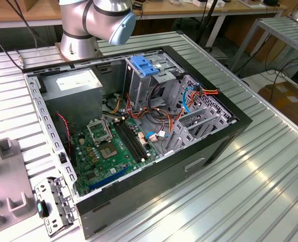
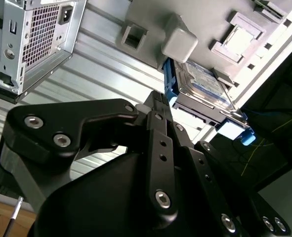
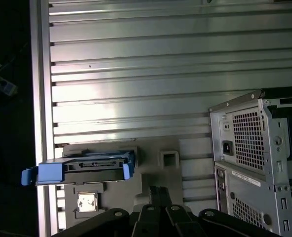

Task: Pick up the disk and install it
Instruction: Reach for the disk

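**Empty pincer [image 2: 154, 98], disk [image 2: 205, 84] on fixture [image 2: 200, 15]**

Exterior view: the arm [image 1: 96, 17], at the upper left, is cut off by the top edge.
Second wrist view: the pincer's tips are together, holding nothing. A block [image 2: 180, 37] partly hides the disk.
First wrist view: the disk [image 3: 94, 165] is edge-on, its label hidden.

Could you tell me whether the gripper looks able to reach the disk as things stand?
Probably yes: the disk lies uncovered on the grey fixture plate, with nothing between it and the gripper.
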`<state>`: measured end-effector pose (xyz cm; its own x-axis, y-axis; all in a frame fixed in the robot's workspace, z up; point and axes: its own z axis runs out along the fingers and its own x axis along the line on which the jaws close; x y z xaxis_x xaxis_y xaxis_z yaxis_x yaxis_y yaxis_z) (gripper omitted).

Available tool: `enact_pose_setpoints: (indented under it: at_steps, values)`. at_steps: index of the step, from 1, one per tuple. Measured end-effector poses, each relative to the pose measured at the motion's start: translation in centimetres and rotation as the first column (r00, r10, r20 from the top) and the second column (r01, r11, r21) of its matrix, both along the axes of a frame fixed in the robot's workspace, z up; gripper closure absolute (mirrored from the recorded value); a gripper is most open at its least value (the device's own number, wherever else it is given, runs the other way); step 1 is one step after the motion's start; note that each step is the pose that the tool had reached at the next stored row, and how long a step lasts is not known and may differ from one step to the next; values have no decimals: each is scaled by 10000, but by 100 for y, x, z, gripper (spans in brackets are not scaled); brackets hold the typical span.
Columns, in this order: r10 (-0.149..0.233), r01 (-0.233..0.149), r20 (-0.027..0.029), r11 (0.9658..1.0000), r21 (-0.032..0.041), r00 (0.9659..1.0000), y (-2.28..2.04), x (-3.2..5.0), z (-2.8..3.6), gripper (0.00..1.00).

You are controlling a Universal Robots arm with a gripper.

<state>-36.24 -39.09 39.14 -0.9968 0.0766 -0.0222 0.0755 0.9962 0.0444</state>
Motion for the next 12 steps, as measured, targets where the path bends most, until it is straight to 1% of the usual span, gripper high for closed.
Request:
enact_pose_setpoints:
  at_steps: [3, 4, 5, 7, 8, 12]
  values:
    - [-2, 2, 1, 10000, 0, 10000, 0, -7, 0, 89]
    - [-3, 3, 1, 10000, 1, 10000, 5, -30, -1, 89]
    - [-1, 1, -1, 10000, 0, 10000, 17, -91, 0, 89]
    - [-1, 1, 0, 10000, 0, 10000, 27, -144, 0, 89]
    - [-1, 1, 0, 10000, 0, 10000, 31, -200, 0, 89]
    - [-1, 1, 1, 10000, 1, 10000, 31, -385, -1, 89]
